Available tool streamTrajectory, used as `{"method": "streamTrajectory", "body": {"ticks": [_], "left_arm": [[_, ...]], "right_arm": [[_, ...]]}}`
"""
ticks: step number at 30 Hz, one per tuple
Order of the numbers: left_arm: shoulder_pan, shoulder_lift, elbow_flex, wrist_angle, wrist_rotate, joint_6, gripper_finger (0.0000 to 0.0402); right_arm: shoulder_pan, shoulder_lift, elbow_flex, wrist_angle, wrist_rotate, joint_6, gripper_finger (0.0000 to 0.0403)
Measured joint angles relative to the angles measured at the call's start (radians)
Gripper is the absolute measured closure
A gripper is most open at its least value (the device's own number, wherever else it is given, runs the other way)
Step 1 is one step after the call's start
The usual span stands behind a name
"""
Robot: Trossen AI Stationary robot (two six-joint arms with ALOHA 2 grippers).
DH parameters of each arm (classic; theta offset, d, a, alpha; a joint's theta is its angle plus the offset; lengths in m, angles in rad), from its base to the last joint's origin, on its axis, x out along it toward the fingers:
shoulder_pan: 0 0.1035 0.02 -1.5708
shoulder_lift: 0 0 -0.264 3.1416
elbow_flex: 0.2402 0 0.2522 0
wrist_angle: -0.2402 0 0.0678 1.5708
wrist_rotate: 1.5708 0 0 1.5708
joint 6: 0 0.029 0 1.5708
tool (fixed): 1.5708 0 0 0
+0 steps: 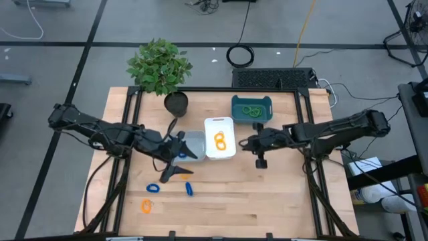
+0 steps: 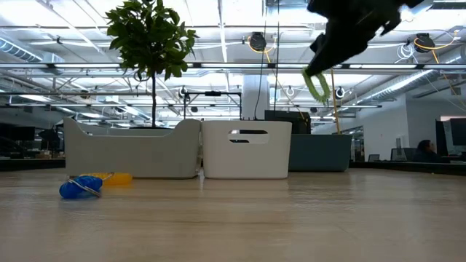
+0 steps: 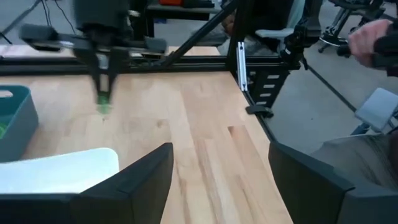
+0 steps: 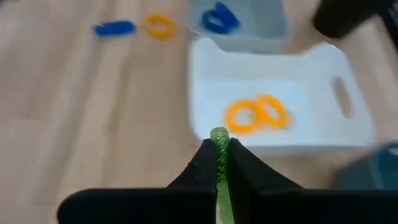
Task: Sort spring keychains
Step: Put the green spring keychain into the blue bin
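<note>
Blue keychain (image 2: 80, 187) sits closest to the low camera, on the bench (image 1: 267, 194), with an orange keychain (image 2: 116, 177) just behind it.

Counting from above, I get four loose on the bench: two blue, (image 1: 153, 189) and (image 1: 189, 189), and two orange (image 1: 146, 206), all near the front left. White tray (image 1: 231, 148) holds two orange loops (image 1: 221, 140), touching each other. Teal tray (image 1: 266, 102) holds green loops (image 1: 252, 111); I can't count them, they're tangled. Grey tray (image 1: 196, 139) has two blue loops (image 4: 219, 18) inside. All three trays sit in a row mid-bench, grey and white touching, teal set back toward the rear.

My right gripper (image 4: 219, 155) has its fingers pressed together, pinching one green keychain (image 4: 219, 142), held in the air just right of the white tray. My left gripper (image 1: 175, 150) is over the grey tray with its fingers spread (image 3: 134, 186), nothing between them.

One potted plant (image 1: 160, 67) stands at the rear left corner, in a black pot.

Open room: the front right half of the bench is bare wood, also the far left strip. A black frame rail (image 3: 186, 62) runs along the rear edge.
</note>
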Motion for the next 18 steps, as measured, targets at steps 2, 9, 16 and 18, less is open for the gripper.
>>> {"method": "streamTrajectory", "body": {"ticks": [2, 9, 16, 18], "left_arm": [[-0.007, 0.000, 0.000, -0.002, 0.001, -0.008, 0.0136], [-0.012, 0.000, 0.000, -0.006, 0.001, -0.024, 0.0136], [-0.010, 0.000, 0.000, -0.007, -0.012, -0.021, 0.0135], [-0.010, 0.000, 0.000, -0.007, -0.018, -0.020, 0.0135]], "right_arm": [[-0.047, 0.000, 0.000, -0.024, 0.001, -0.021, 0.0402], [-0.250, 0.001, 0.038, -0.135, -0.004, -0.139, 0.0402], [-0.379, 0.051, 0.192, -0.272, -0.007, -0.263, 0.0402], [-0.410, 0.082, 0.250, -0.319, -0.007, -0.295, 0.0402]]}}
